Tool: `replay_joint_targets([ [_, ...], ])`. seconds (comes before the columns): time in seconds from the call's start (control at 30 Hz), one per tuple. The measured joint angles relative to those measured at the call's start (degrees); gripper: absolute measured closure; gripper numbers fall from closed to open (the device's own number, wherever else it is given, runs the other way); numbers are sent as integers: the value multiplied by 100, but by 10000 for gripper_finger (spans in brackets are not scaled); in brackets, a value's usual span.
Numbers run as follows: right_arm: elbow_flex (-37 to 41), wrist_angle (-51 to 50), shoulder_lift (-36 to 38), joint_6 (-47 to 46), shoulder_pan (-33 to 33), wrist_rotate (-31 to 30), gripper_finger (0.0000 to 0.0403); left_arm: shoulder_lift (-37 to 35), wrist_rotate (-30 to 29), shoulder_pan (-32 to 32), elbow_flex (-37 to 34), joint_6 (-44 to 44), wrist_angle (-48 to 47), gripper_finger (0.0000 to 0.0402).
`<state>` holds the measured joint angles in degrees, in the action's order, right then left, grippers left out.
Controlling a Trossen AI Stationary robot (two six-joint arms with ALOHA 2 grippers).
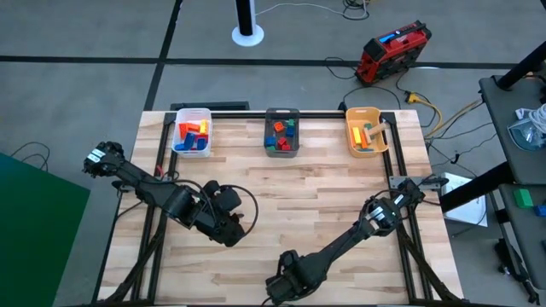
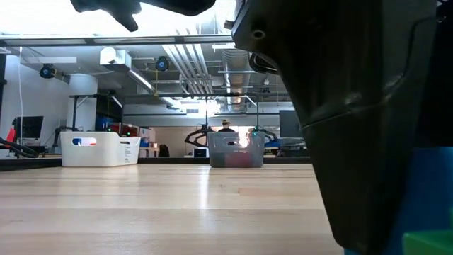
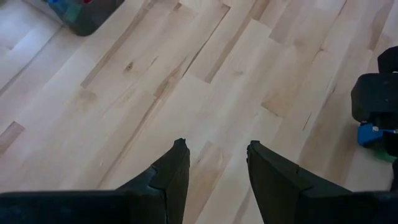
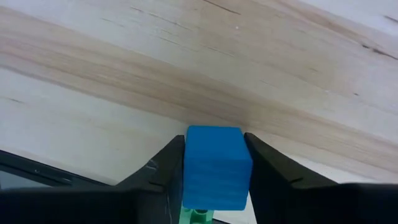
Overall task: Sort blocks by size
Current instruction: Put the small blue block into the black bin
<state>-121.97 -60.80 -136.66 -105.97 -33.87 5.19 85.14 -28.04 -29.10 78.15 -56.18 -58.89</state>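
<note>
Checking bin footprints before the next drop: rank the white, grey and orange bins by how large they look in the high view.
1. white bin and orange bin: they look alike, so I won't separate them.
2. grey bin: slightly narrower than the other two.
All three sit in one row, so nearness does not skew this.

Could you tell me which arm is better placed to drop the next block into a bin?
The right: its gripper is shut on a blue block near the table's front edge. The left gripper hangs open and empty over bare table.

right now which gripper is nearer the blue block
Right. The right gripper is clamped on the blue block; the left gripper hangs open over bare table, well away.
</note>
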Motion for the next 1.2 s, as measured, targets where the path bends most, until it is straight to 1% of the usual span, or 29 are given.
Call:
replay_joint_targets([
  [0.1, -8, -19, 0, 28, 5, 0, 278, 0, -4, 0, 0, 0, 0, 262],
  [0.23, -11, -386, 26, 163, 44, -66, 259, 0, -8, 0, 0, 13, 2, 262],
  [0.3, -11, -890, 123, 275, 92, -332, 260, 0, -8, 0, 0, 15, 2, 262],
  [0.4, -11, -1650, 388, 503, 239, -771, 279, 0, -8, 0, 0, 17, 2, 262],
  [0.57, -9, -2724, 895, 1224, 721, -1514, 279, 0, 16, -28, 0, -42, 42, 262],
  [0.63, 43, -2942, 1165, 1681, 1025, -1838, 279, 0, 124, -48, 0, -82, 50, 262],
  [0.83, 551, -2918, 2284, 3028, 2184, -2664, 279, -2, 263, -140, -2, -334, 117, 262],
  [1.07, 1476, -2790, 3693, 4451, 3807, -2933, 279, -2, 265, -159, -2, -435, 188, 262],
  [1.2, 2140, -2197, 4369, 5310, 4725, -2871, 279, -2, 265, -151, -2, -435, 221, 262],
])
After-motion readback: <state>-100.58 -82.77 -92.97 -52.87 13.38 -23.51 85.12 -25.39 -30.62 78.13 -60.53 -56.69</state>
